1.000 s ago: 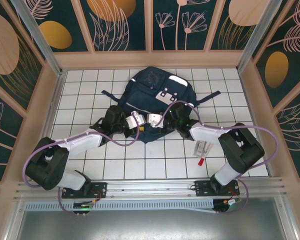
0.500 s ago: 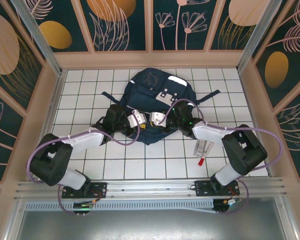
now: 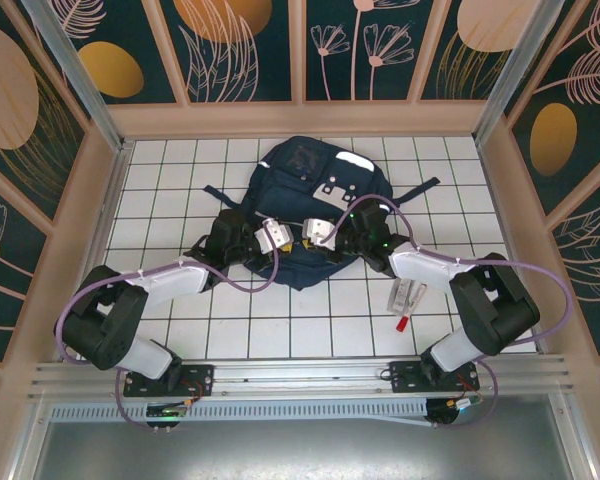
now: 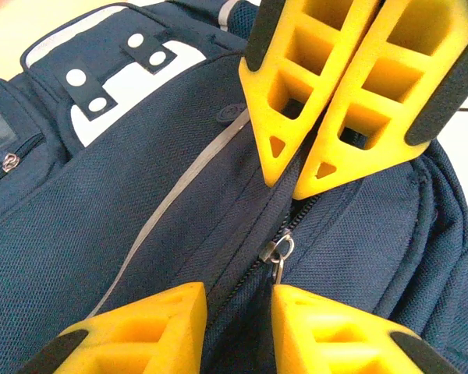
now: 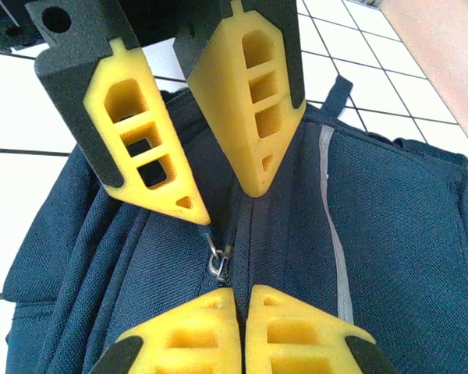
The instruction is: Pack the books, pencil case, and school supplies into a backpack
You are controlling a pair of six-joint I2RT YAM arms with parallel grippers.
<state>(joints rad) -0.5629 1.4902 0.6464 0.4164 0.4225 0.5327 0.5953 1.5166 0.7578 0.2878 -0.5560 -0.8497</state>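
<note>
The navy backpack (image 3: 310, 175) lies flat mid-table, its zip running under both grippers. My left gripper (image 4: 239, 300) is open by a narrow gap and straddles the zip seam, with the metal zip pull (image 4: 277, 253) just ahead of its right-hand finger. Opposite it, my right gripper (image 5: 242, 300) is shut, and a fold of the dark seam is pinched between its tips. From above, the left gripper (image 3: 285, 243) and right gripper (image 3: 305, 238) meet tip to tip over the bag's lower half. The pen (image 3: 404, 318) and packet (image 3: 404, 293) lie on the tiles to the right. Books and pencil case are out of view.
The white tiled table (image 3: 180, 190) is enclosed on three sides by tall wood-framed panels (image 3: 300, 118). Dark backpack straps (image 3: 420, 190) trail out on both sides of the bag. The right arm's forearm (image 3: 420, 268) lies just above the pen and packet.
My left jaws have narrowed around the zip seam. Both grippers have shifted slightly up and to the right over the backpack. The right gripper has stayed shut.
</note>
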